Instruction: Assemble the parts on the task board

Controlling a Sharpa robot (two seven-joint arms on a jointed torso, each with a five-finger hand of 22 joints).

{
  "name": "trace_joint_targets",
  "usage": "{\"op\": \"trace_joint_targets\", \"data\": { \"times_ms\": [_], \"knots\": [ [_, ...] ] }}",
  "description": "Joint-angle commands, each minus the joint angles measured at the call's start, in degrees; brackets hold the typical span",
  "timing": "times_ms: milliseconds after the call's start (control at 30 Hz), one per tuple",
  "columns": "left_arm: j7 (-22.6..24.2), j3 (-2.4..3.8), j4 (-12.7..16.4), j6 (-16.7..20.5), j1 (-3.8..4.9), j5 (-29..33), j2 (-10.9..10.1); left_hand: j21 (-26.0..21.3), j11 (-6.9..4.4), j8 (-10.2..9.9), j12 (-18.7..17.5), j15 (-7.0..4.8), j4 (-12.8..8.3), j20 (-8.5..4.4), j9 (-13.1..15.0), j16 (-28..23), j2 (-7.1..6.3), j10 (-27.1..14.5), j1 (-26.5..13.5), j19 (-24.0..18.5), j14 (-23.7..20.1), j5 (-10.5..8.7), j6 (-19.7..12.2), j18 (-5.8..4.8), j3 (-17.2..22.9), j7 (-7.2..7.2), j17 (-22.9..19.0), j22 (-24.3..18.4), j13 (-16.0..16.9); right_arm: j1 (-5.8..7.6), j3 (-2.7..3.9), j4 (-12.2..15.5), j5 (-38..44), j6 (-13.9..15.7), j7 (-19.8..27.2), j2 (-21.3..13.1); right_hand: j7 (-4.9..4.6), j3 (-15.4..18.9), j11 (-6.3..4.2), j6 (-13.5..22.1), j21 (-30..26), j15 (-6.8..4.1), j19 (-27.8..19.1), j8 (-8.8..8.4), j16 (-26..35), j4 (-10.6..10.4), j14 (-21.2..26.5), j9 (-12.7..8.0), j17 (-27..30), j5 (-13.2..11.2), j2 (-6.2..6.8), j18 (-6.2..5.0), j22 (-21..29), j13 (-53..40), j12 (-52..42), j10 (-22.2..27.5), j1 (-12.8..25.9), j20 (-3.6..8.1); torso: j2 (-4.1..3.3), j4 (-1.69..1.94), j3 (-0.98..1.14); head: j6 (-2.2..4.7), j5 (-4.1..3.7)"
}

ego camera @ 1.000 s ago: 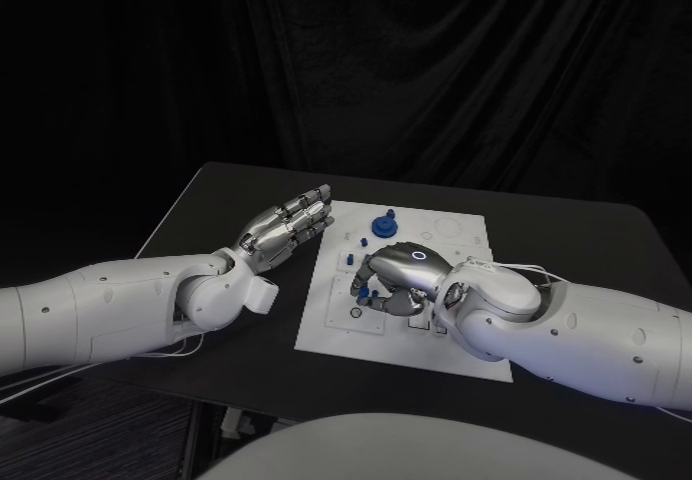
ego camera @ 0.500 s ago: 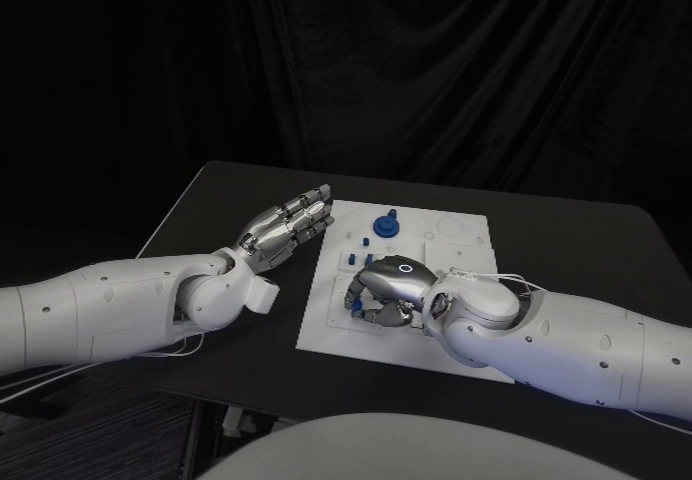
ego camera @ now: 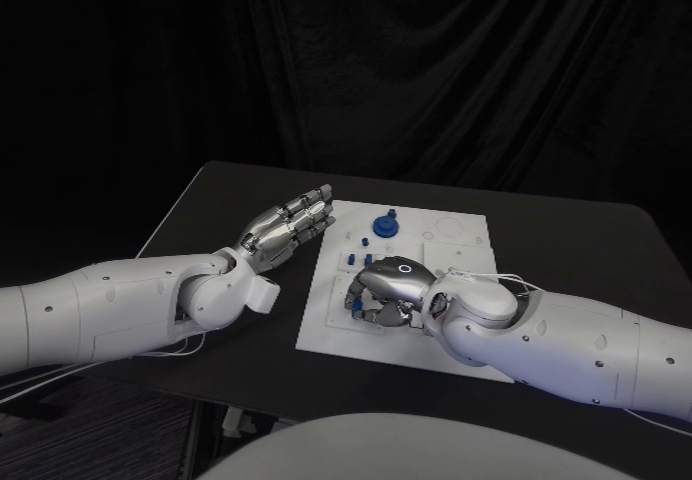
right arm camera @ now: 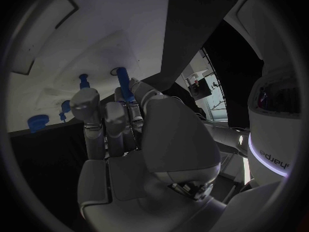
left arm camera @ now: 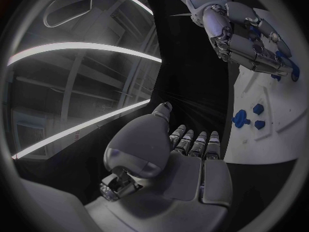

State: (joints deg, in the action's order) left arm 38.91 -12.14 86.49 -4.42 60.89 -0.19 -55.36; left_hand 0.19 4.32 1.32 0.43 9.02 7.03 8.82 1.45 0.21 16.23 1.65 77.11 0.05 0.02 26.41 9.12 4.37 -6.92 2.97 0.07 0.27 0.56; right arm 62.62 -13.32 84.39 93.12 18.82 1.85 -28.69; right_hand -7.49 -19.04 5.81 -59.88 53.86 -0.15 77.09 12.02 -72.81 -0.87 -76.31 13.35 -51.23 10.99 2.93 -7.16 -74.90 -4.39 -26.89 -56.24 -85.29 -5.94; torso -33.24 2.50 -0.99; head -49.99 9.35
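The white task board (ego camera: 464, 238) lies mid-table. My right hand (ego camera: 387, 290) is bent down over its near middle, and its fingers (right arm camera: 116, 113) pinch a thin blue peg (right arm camera: 126, 86) that stands upright at the board (right arm camera: 97, 41). A second blue peg (right arm camera: 84, 80) stands beside it, apart from the hand. A round blue part (ego camera: 385, 226) and smaller blue pieces (ego camera: 365, 241) sit toward the board's far side. My left hand (ego camera: 289, 228) hovers flat and open at the board's left edge, holding nothing. The left wrist view shows the right hand (left arm camera: 247, 36) over the board (left arm camera: 257, 144), with blue pieces (left arm camera: 241, 118) nearer.
The black table (ego camera: 231, 205) runs out left of the board and behind it (ego camera: 577, 225). A blue cap-like part (right arm camera: 36, 121) sits near the board's edge. The right forearm (ego camera: 577, 335) covers the board's near right corner.
The right hand has turned and sunk lower onto the board, shifting slightly toward the near edge, then held still. The left hand has not moved.
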Motion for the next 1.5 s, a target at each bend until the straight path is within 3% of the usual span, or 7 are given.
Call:
{"op": "trace_joint_targets", "data": {
  "times_ms": [33, 933, 1100, 1133, 1200, 1300, 1500],
  "knots": [
    [4.16, 0.06, -0.02, -0.46, -0.09, 0.18, 0.14, -0.06, 0.32, 0.26, 0.33, 0.38, -0.11, 0.41, 0.04, -0.21, 0.14, 0.17, -0.52, 0.09, -0.02, 0.2, 0.19, -0.49, 0.31, -0.04, -0.07, 0.08, 0.05, -0.32, -0.14, -0.45, 1.22, -0.6, -0.41, -0.08, -0.11, 0.1, -1.78, -0.19, 0.14, -0.15, 0.18, 0.11, 0.04, 0.36, -0.48, 0.13, -0.26, -0.25, -0.38, 0.32, -5.93, -0.06, 0.16, -2.2, -0.7, 0.28, 0.03, -0.08, 0.02, -0.01, 0.06],
    [3.87, 0.06, -0.78, -1.19, -0.1, 0.18, 0.9, -0.03, 0.37, 0.21, 0.32, 0.47, -0.11, 0.65, 0.01, -0.21, 0.26, 0.05, -0.71, 0.12, -0.02, 0.21, 0.01, -0.37, 0.73, 0.14, -0.07, 0.12, 0.02, -0.85, -0.14, -1.71, 2.76, -0.58, -0.27, 0.64, -0.24, 0.28, -1.7, 0.01, 0.0, -0.13, 0.23, -0.15, 0.35, 0.8, -0.46, 0.64, 0.03, -0.7, -0.2, 0.33, -5.93, -0.25, 0.54, -2.5, -1.05, 0.33, 0.02, 0.02, 0.04, -0.01, 0.05],
    [3.83, 0.06, -0.91, -1.27, -0.11, 0.18, 0.98, -0.03, 0.37, 0.21, 0.32, 0.47, -0.11, 0.65, 0.01, -0.21, 0.26, 0.05, -0.71, 0.12, -0.02, 0.21, 0.01, -0.37, 0.73, 0.14, -0.07, 0.12, 0.02, -1.01, -0.14, -1.64, 2.76, -1.92, 0.04, 0.64, -1.38, 0.94, -0.34, 6.42, -1.42, 0.99, -0.29, -4.07, 1.14, -0.45, 0.11, -0.37, 0.99, -1.63, 0.95, 0.28, -5.59, 0.18, 2.97, 0.94, 0.79, -0.37, -0.01, 0.12, 0.02, -0.01, -0.01],
    [3.82, 0.06, -0.93, -1.28, -0.11, 0.18, 0.98, -0.03, 0.37, 0.21, 0.32, 0.47, -0.11, 0.65, 0.01, -0.21, 0.26, 0.05, -0.71, 0.12, -0.02, 0.21, 0.01, -0.37, 0.73, 0.14, -0.07, 0.12, 0.02, -1.02, -0.14, -1.66, 2.76, -2.25, 0.17, 0.64, -0.88, 1.55, 0.36, 10.0, -2.54, 1.66, -0.8, -6.16, 1.65, -1.14, 0.67, -1.23, 1.73, -2.03, 2.0, 0.18, -5.3, 0.37, 4.08, 3.27, 2.0, -0.79, -0.01, 0.1, 0.03, -0.01, -0.05],
    [3.8, 0.06, -0.96, -1.31, -0.11, 0.18, 0.99, -0.03, 0.37, 0.21, 0.33, 0.48, -0.11, 0.66, 0.01, -0.21, 0.27, 0.05, -0.72, 0.12, -0.02, 0.21, 0.02, -0.36, 0.76, 0.15, -0.07, 0.13, 0.02, -1.04, -0.14, -1.7, 2.67, -2.8, 0.49, 0.64, 0.05, 2.67, 1.18, 12.99, -3.22, 2.25, -1.16, -7.8, 1.86, -1.81, 1.07, -1.97, 1.98, -2.64, 3.02, 0.2, -5.14, 0.4, 5.11, 6.32, 3.35, -1.41, -0.01, 0.08, 0.02, -0.01, -0.08],
    [3.78, 0.06, -1.02, -1.36, -0.12, 0.18, 1.03, -0.02, 0.32, 0.24, 0.35, 0.53, -0.09, 0.77, 0.04, -0.21, 0.29, 0.03, -0.83, 0.14, -0.02, 0.21, 0.18, -0.3, 1.02, 0.39, -0.07, 0.16, 0.03, -1.06, -0.14, -1.72, 2.07, -3.37, 0.88, 0.56, 1.23, 4.88, 1.96, 17.13, -4.45, 3.02, -1.78, -8.3, 1.84, -2.49, 1.81, -3.14, 2.01, -3.97, 3.29, -0.07, -4.93, -0.41, 4.88, 10.53, 4.36, -2.36, 0.01, 0.04, 0.01, -0.01, -0.15],
    [3.71, 0.06, -0.96, -1.35, -0.14, 0.18, 0.94, -0.02, 0.32, 0.24, 0.35, 0.53, -0.09, 0.77, 0.04, -0.21, 0.29, 0.03, -0.83, 0.14, -0.02, 0.21, 0.18, -0.3, 1.02, 0.39, -0.07, 0.16, 0.03, -1.05, -0.09, -1.3, 1.29, -1.98, 0.81, -0.23, 1.85, 8.37, 2.79, 22.59, -5.01, 3.77, -2.03, -8.48, 1.11, -3.61, 2.34, -4.98, 1.32, -5.01, 3.14, -0.24, -5.02, -1.43, 3.6, 16.43, 4.87, -3.23, 0.07, -0.01, 0.03, -0.01, -0.43]
  ]
}}
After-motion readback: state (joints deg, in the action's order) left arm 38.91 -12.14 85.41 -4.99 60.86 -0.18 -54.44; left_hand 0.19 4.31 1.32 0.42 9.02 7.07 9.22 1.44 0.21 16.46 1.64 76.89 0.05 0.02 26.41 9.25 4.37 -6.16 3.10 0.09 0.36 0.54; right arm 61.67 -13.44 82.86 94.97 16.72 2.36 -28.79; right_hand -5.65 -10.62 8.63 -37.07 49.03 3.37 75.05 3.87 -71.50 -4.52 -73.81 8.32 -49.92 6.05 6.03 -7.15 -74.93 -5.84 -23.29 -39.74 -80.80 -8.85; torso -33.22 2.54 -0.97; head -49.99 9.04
